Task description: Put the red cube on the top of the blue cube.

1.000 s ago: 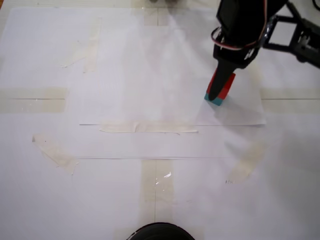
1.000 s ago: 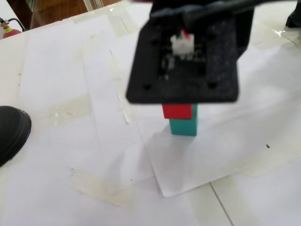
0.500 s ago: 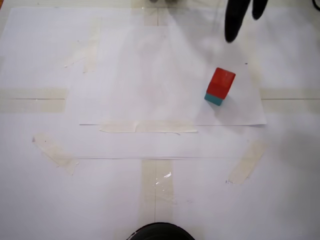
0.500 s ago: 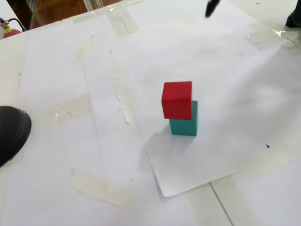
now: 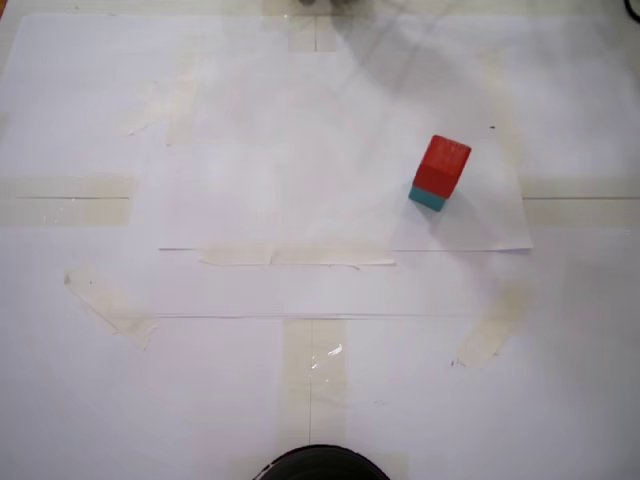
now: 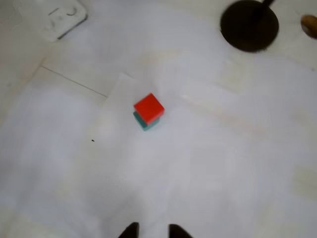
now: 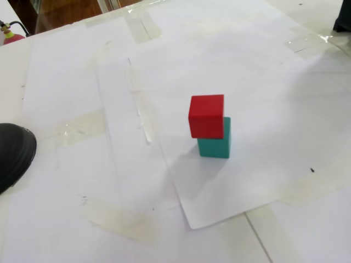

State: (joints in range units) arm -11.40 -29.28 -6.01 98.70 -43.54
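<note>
White paper sheets point(image 5: 300, 140) taped onto a pale table point(image 7: 13, 71).

2 dark fingertips point(image 6: 130, 231) (black, rounded) at the wrist view's edge.

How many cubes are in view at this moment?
2. The red cube sits on top of the blue cube, slightly offset, on the white paper. No other cubes show in any view.

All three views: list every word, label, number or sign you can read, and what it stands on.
There is no readable text.
The red cube and the blue cube have plain faces.
The white paper is blank.
The white object at the wrist view's top left bears raised marks, too blurred to read.
</note>
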